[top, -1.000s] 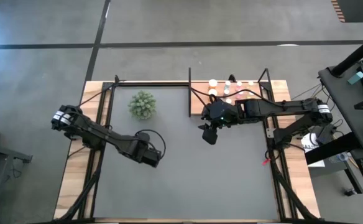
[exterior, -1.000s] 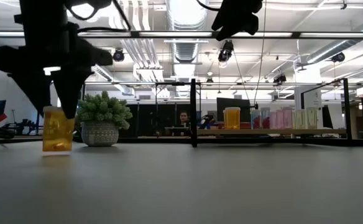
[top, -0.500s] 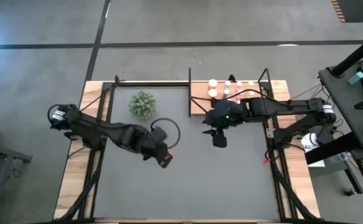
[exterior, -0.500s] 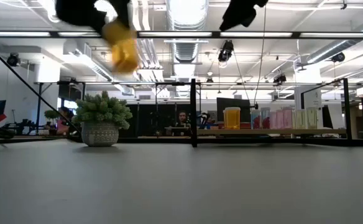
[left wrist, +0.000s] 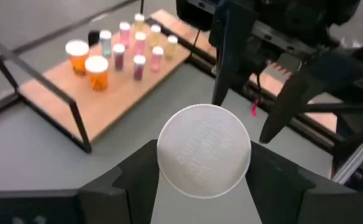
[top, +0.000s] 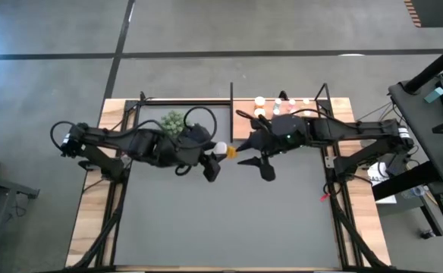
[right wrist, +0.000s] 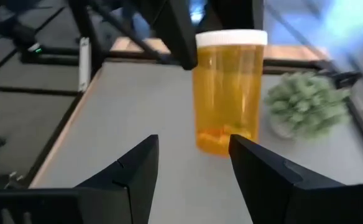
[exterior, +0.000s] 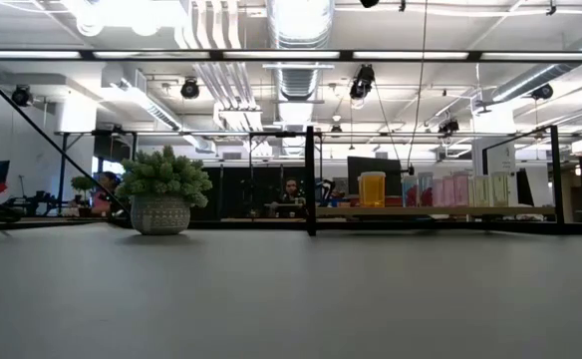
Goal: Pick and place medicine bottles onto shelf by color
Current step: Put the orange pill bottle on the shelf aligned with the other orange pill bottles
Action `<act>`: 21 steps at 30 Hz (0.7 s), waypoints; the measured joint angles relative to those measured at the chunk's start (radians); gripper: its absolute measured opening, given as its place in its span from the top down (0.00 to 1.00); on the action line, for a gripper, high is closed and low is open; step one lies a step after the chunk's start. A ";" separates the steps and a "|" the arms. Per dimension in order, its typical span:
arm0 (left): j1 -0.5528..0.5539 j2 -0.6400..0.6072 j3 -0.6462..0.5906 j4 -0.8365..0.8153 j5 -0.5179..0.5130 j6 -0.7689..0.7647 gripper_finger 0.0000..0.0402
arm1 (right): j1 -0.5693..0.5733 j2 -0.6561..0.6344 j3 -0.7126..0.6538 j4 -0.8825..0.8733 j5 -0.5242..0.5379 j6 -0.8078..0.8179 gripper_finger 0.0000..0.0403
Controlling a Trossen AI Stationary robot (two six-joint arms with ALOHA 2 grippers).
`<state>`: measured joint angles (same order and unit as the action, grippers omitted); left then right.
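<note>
My left gripper (top: 215,158) is shut on an orange medicine bottle (top: 229,152) with a white cap (left wrist: 204,151), high over the table's middle and above the low view. My right gripper (right wrist: 191,177) is open. Its fingers (left wrist: 222,68) stand close by the bottle's lower end (right wrist: 222,146), apart from it. The wooden shelf (top: 244,127) lies at the far right. On it stand two orange bottles (left wrist: 88,62) and several small pink and pale vials (left wrist: 138,46). My left gripper pinches the orange bottle's upper end, at and just below the white cap (right wrist: 197,53), between its two fingers (left wrist: 138,171). The fingers come from above, slanting down toward the table's right, along the bottle. The bottle is lifted clear, tilted, cap toward the wrist.
A fuzzy green plant in a pot (top: 172,120) stands at the far left, partly under my left arm, and shows in the low view (exterior: 161,184). Thin black rods (top: 231,114) edge the shelf. Wooden strips (top: 92,212) run along the table's sides.
My left gripper has lifted the orange bottle off the table's left part, carried it up and toward the right and far side, and tipped it toward my right gripper. The bottle has left the low view. My right gripper has stayed open by the shelf's near edge.
</note>
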<state>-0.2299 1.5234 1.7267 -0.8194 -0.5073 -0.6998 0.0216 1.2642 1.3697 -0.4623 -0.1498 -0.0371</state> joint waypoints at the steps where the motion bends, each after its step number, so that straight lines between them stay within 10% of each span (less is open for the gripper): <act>1: 0.002 0.000 0.000 0.017 -0.002 0.022 0.52 | 0.000 -0.001 0.000 0.010 0.022 0.000 0.53; 21: 0.015 -0.002 -0.004 0.121 0.010 0.062 0.53 | 0.000 -0.001 0.000 0.108 0.148 0.003 0.46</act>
<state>-0.2150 1.5219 1.7229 -0.6987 -0.4973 -0.6376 0.0212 1.2633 1.3697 -0.3546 -0.0020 -0.0343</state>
